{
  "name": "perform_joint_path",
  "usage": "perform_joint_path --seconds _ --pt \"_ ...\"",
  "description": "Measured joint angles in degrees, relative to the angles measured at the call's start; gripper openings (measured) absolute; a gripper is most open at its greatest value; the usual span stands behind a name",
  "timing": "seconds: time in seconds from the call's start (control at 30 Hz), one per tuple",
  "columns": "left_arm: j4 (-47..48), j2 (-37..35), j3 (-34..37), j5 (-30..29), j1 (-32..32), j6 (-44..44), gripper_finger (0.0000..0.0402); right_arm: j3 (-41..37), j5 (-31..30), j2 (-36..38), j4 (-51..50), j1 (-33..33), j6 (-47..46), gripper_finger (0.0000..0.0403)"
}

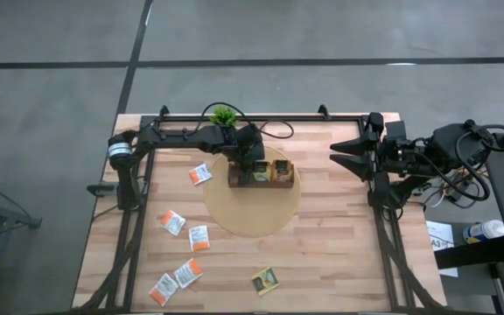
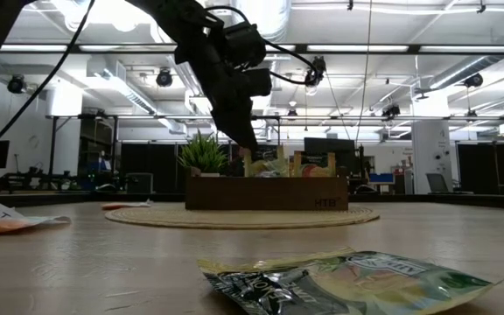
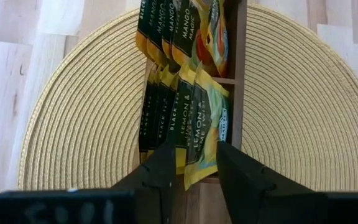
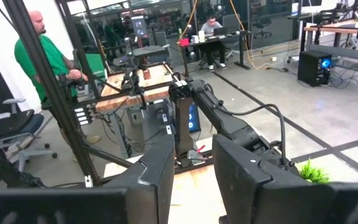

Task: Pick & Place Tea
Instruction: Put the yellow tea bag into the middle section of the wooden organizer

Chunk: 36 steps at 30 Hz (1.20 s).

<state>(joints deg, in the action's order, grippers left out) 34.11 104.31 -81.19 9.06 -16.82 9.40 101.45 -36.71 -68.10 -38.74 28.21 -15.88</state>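
A brown compartment tray (image 1: 261, 175) stands on a round woven mat (image 1: 252, 214), with dark green-and-yellow tea sachets (image 3: 166, 93) upright in its compartments. My left gripper (image 3: 194, 177) slants down over the tray's near compartment and is open. The lower corner of the front lemon sachet (image 3: 205, 124) lies between its fingers. Several white-and-orange sachets (image 1: 199, 237) lie flat on the table's near left part, and one dark green-and-yellow sachet at its near middle. My right gripper (image 1: 350, 157) hangs raised at the table's right side, level and open, with nothing between its fingers. My left gripper comes at the front lemon sachet slanting down from the table's left side. Its fingers (image 3: 163, 168) stand apart on either side of the sachet's lower corner (image 3: 194, 168). I cannot tell whether they touch it. The sachet leans in the tray among the others.
A small green potted plant (image 1: 224, 115) stands just behind the tray at the far edge. A black frame rail (image 1: 261, 116) runs along the far edge, and rails run down both sides. Bare wood lies at the near right (image 1: 339, 262).
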Motion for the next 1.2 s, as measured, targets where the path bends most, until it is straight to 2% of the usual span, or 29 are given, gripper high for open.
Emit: perform_joint_path --seconds 0.23,0.53,0.63,0.77,0.8,1.2 --pt "0.3 0.0 -0.6 0.0 0.1 -0.5 0.0114 0.0 -0.2 0.0 0.0 0.0 0.0 0.0099" --pt "2.7 -0.1 -6.5 -0.1 0.1 -1.1 0.0111 0.0 -0.9 0.0 0.0 0.0 0.2 0.0093" --pt "4.9 -0.2 -8.2 0.8 0.2 -1.4 0.0088 0.0 -0.9 0.0 0.0 0.0 0.9 0.0096" --pt "5.0 -0.2 -8.3 6.1 1.4 -1.4 0.0017 0.0 -0.9 0.0 -0.1 0.0 1.5 0.0097" --pt "4.1 -0.1 -8.0 6.7 1.8 -1.3 0.0010 0.0 -0.9 0.0 -0.1 0.0 1.6 0.0097" --pt "3.0 7.1 -7.1 5.7 2.9 -0.6 0.0000 0.0 -1.0 0.0 -0.5 0.0 2.6 0.0094"
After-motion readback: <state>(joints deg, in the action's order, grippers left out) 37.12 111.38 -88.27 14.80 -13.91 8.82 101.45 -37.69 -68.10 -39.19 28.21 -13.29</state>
